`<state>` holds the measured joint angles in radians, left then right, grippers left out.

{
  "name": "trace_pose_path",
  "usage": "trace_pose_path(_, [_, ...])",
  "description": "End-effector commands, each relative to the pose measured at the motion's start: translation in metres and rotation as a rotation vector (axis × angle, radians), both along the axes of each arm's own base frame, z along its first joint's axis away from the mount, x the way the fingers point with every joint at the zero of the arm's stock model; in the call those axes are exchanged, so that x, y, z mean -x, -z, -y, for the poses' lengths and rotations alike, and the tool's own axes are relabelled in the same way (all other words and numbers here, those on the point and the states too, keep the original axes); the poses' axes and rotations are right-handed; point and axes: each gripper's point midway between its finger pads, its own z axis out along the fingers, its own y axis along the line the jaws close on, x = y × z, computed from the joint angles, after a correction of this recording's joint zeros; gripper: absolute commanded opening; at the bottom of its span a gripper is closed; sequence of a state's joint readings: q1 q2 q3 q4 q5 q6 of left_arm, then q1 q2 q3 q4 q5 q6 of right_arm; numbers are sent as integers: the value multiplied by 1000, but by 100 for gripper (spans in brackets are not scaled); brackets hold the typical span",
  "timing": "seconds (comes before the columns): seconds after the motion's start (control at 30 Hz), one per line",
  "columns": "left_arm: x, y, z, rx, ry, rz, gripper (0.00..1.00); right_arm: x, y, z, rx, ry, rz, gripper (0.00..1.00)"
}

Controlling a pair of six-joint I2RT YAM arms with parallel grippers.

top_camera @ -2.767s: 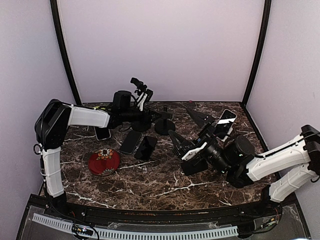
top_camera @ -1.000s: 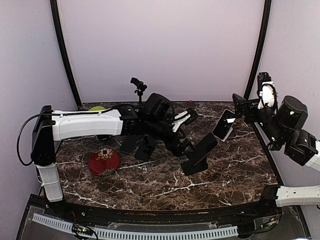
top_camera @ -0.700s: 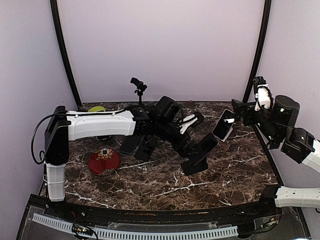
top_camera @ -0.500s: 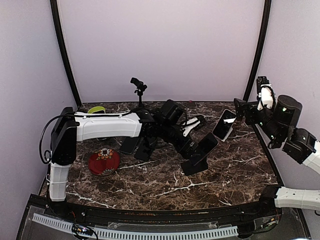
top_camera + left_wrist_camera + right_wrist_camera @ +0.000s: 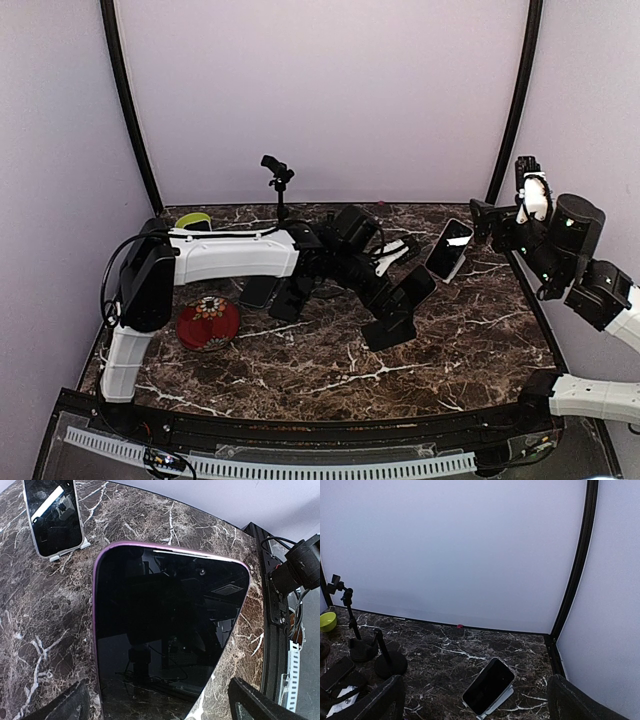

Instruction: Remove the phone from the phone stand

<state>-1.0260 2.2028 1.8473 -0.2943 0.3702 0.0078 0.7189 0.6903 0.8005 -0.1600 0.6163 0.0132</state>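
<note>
- Left arm (image 5: 230, 255): base at the near-left corner, first link upright, forearm stretched about level to the right across mid-table (image 5: 330, 375).
- Green bowl (image 5: 193, 219) sits at back left. A red dish (image 5: 208, 323) sits just in front of the forearm.
- Two flat phones (image 5: 258, 291) lie on the marble by the forearm, right of the dish. A tripod (image 5: 278, 180) stands behind them near the back wall.
- Left gripper (image 5: 162, 705): wrist angled down at the phone (image 5: 165, 635) and close to it. The fingertips are spread wide, one at each lower corner of the wrist view, with the phone's screen between and beyond them. Nothing is gripped, and I can't tell whether either finger touches it.
- Phone: purple rim, dark screen, tilted back on the black stand (image 5: 385, 330), centre-right of the table.
- Second phone (image 5: 448, 248) leans in a white cradle (image 5: 496, 700), behind and to the right of the stand, apart from it.
- Right arm (image 5: 590, 285): folded up high at the right edge, well above the marble, with the wrist facing left toward the back wall.
- Right gripper (image 5: 477, 697): fingers spread wide, empty, well away from both phones.
</note>
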Motion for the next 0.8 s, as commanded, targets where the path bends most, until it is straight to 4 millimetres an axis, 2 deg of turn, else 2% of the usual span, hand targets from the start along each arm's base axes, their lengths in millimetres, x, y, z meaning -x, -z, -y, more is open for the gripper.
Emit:
trace_pose_path(0.0, [8,-9,7,16,34,-1,99,0,-6,2,-25,2,31,100])
trace_pose_path(0.33, [9,-1,14,-4,30,10,98,2,-7,3,-27,2,41,100])
trace_pose_path(0.47, [5,6,15,-35,6,29,90,2,-7,4,-27,3,43,100])
trace_pose_path(0.77, [10,4,18,-27,26,27,72,2,-7,4,-23,4,46,100])
